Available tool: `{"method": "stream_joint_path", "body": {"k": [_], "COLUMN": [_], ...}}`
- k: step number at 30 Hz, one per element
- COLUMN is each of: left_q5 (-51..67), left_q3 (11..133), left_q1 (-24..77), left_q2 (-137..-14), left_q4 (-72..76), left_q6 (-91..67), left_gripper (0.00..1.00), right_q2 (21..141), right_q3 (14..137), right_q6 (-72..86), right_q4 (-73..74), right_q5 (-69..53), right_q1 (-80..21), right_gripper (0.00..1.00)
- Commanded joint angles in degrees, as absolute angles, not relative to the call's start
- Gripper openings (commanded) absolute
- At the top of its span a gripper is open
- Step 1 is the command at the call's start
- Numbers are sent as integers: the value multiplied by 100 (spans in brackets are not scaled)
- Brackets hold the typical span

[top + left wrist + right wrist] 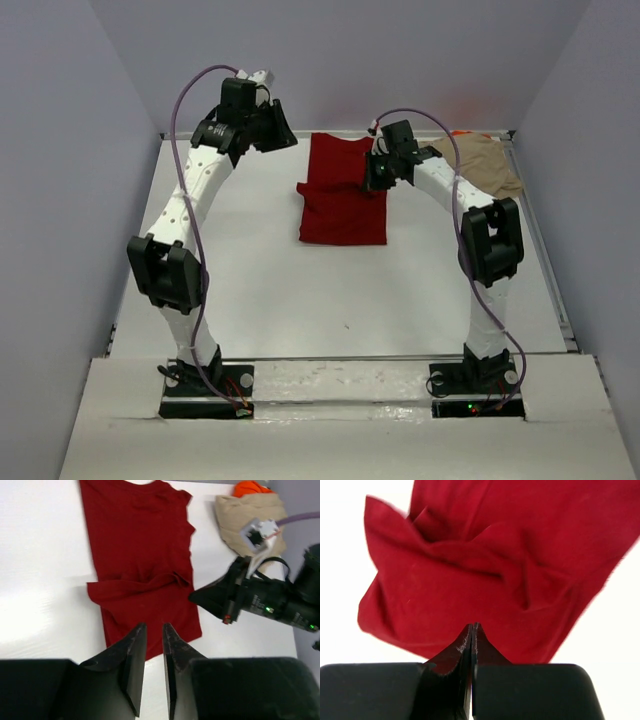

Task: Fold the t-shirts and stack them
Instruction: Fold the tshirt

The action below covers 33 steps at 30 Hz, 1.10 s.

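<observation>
The red shirt [342,195] lies partly folded far back on the tabletop [280,290], the right pincer [471,626] clenched at its right edge, the left pincer [154,626] slightly parted and empty, the tan shirt [490,165] far right.

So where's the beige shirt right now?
Top view: the beige shirt lies bunched in the table's far right corner, beside the right arm, orange fabric behind it.

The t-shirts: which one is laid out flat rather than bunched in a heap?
The dark red t-shirt, spread flat mid-table. The tan t-shirt is crumpled in the far right corner, orange fabric peeking out behind it.
</observation>
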<state>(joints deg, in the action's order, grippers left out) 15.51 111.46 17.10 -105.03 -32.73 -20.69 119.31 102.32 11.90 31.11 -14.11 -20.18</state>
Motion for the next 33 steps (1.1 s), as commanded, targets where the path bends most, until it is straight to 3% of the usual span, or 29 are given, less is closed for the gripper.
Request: {"method": "stream_joint_path", "body": {"k": [1, 6, 19, 28, 33], "left_q5": [2992, 4075, 5563, 5406, 4905], "left_q3": [10076, 9520, 9167, 9079, 9386], "left_q1": [1714, 1688, 1661, 1644, 1617], "left_q2": [-10608, -11293, -11979, -12287, -12472], "left_q4": [-2533, -2119, -880, -879, -1536], "left_q6": [-2302, -2636, -3287, -3393, -3191], "left_gripper": [23, 0, 0, 0, 0], "right_q2": [11646, 11760, 12910, 13245, 13078], "right_q3": [9923, 9817, 11143, 11153, 11048], "right_q6": [1125, 1213, 1301, 1556, 1723], "right_q4": [2778, 2769, 3541, 3560, 3603], "right_q5": [-2241, -2479, -3164, -3076, -2216], "right_q1": [-2039, -2039, -2039, -2039, -2039], "right_gripper": [0, 0, 0, 0, 0]}}
